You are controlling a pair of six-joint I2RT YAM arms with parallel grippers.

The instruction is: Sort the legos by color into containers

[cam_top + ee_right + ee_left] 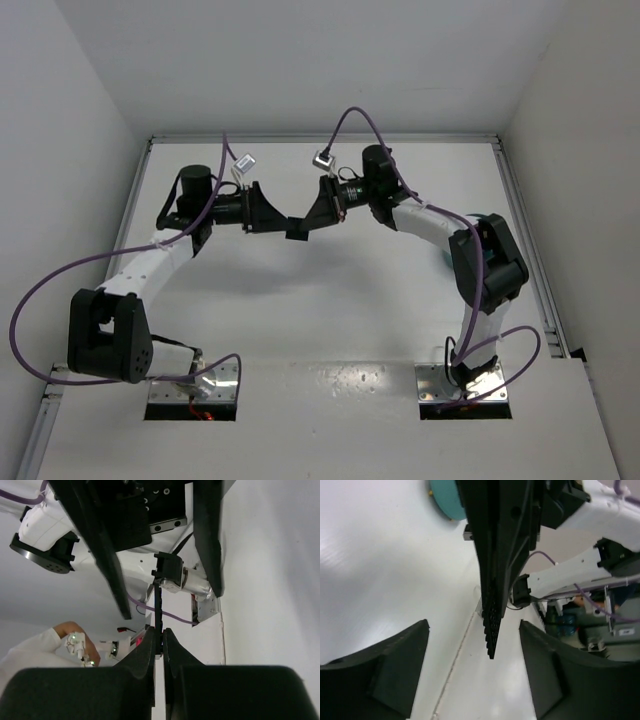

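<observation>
While pinched edge-on, one black square (491,627) sits clamped in right gripper (159,644); left gripper (474,626) spread wide around it, not touching. One teal dish (444,497).

Bright, even light glares white off the table (380,555); the left tool (473,625) looms out of focus.

A white table (330,300) sits boxed in by plain white walls (300,60), evenly lit.
</observation>
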